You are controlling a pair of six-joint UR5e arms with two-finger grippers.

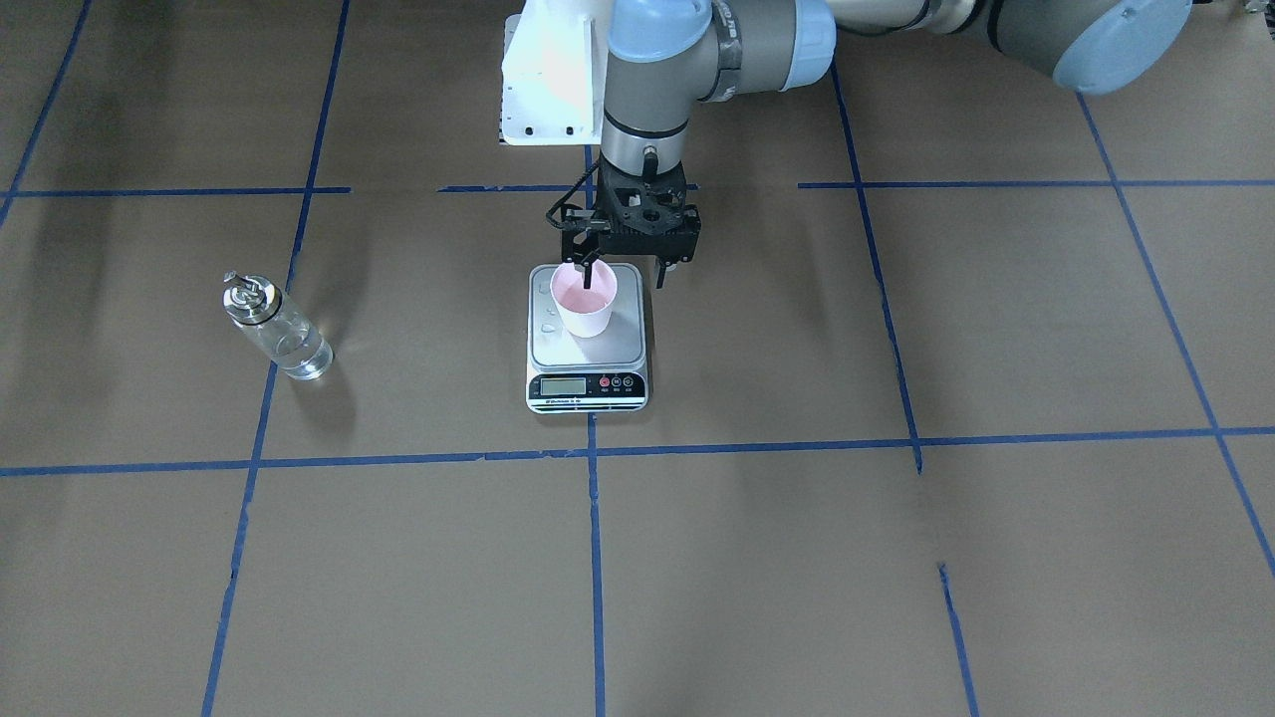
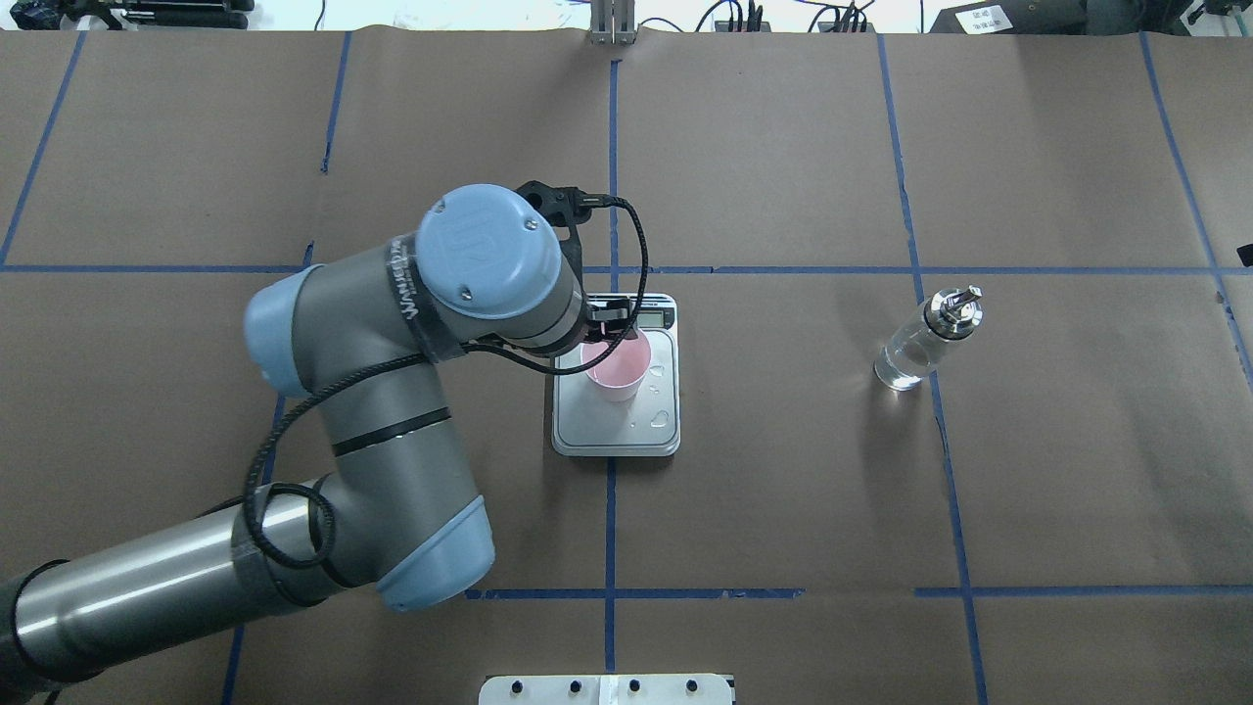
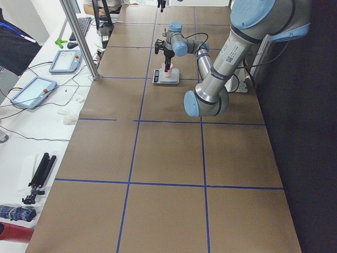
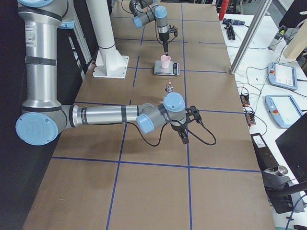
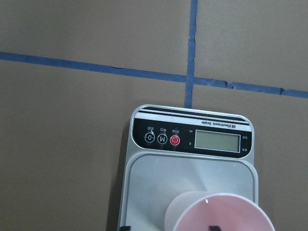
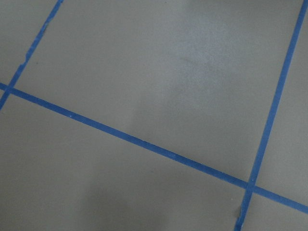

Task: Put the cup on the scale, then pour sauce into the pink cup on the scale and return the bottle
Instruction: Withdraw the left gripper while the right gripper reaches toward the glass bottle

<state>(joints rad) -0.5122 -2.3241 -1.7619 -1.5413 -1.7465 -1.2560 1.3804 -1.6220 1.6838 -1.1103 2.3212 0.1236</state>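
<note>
On the operators' side of the brown paper-covered table (image 1: 757, 558), the flat silver-topped digital kitchen scale (image 1: 543, 344) shows its black strip of display and round buttons first, and on its steel platform stands the small pale pink tapered cup (image 1: 586, 311), upright, narrower than the platform and set toward the robot's half of it. The cup looks empty to me, only pink wall and floor showing, and a few wet-looking glints lie on the bare steel beside it. Right above it hangs the left gripper (image 1: 624, 271), pointing straight down with its fingers (image 1: 589, 271) spread: 1 dips inside the cup's mouth and the other stands outside the wall, so the rim lies between them without being pinched, and I'd call the cup let go. Off toward the robot's right, well apart from the scale, the small clear glass bottle with the silver collar and thin metal spout (image 1: 279, 331) stands upright on a blue tape line with the clear, water-like sauce (image 1: 299, 351) in it; I can't read the level. That is what the pour hinges on, I reckon: the bottle lies on the right arm's side, long axis vertical, far from the left fingers. Farther off, the right gripper (image 4: 184, 135) hangs low near the bottle, and it is spread open.
</note>
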